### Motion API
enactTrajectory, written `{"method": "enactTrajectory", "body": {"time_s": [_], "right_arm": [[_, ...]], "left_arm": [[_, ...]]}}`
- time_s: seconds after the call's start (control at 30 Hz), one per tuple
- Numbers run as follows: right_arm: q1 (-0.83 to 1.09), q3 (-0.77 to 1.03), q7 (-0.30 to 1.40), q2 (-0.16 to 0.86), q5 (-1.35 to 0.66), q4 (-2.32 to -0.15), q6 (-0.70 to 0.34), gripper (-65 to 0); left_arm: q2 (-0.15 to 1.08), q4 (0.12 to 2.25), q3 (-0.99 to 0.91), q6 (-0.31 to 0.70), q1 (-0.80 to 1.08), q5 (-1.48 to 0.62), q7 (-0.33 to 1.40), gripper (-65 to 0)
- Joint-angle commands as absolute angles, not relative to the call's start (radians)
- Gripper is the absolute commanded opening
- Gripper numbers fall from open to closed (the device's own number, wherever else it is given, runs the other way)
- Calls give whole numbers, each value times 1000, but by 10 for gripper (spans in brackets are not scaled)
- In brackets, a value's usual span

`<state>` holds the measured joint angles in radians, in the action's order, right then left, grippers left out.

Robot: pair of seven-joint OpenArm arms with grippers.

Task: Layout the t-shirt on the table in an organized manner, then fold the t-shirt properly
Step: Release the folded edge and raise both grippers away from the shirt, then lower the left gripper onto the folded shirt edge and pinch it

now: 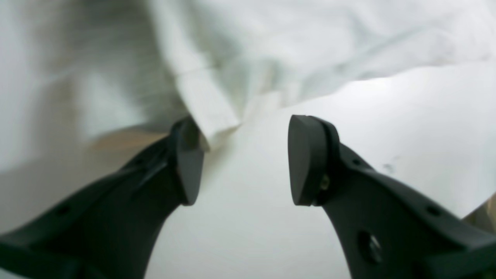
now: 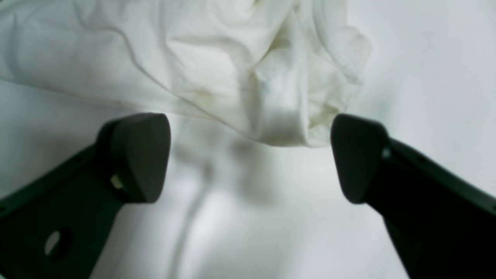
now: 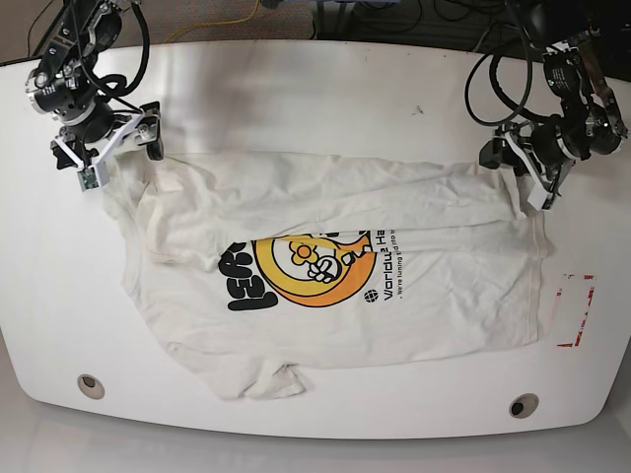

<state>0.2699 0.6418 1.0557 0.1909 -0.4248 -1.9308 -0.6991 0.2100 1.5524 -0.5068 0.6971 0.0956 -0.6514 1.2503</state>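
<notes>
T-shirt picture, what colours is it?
The t-shirt print is yellow-orange with black lettering, clearest in the base view.

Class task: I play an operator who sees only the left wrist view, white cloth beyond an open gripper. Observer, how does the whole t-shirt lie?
Observer: The t-shirt lies spread on the table, print side up.
Operator: Where is the other arm?
Observer: The right gripper is at the opposite corner of the shirt, open, with bunched fabric just ahead.
Operator: Anything near my side?
Observer: A red tape rectangle sits beside the shirt's edge, closer to the base camera than your left gripper.
</notes>
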Motion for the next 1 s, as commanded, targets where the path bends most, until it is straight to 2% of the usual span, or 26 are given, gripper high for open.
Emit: {"method": "enactTrajectory", "body": {"time_s": [0.0, 0.53, 0.73, 0.97], "right_arm": [[265, 647, 1035, 200, -441, -1951, -698, -30], [263, 648, 1035, 200, -441, -1951, -698, -30], [260, 648, 1035, 200, -441, -1951, -698, -30], [255, 651, 1035, 200, -441, -1951, -698, -30]], "left_arm": [[231, 1570, -513, 698, 85, -664, 1234, -331], [229, 1567, -512, 698, 36, -664, 1234, -333], [229, 1564, -503, 698, 33, -662, 1234, -390], [231, 1547, -460, 698, 15, -662, 1234, -393]]}}
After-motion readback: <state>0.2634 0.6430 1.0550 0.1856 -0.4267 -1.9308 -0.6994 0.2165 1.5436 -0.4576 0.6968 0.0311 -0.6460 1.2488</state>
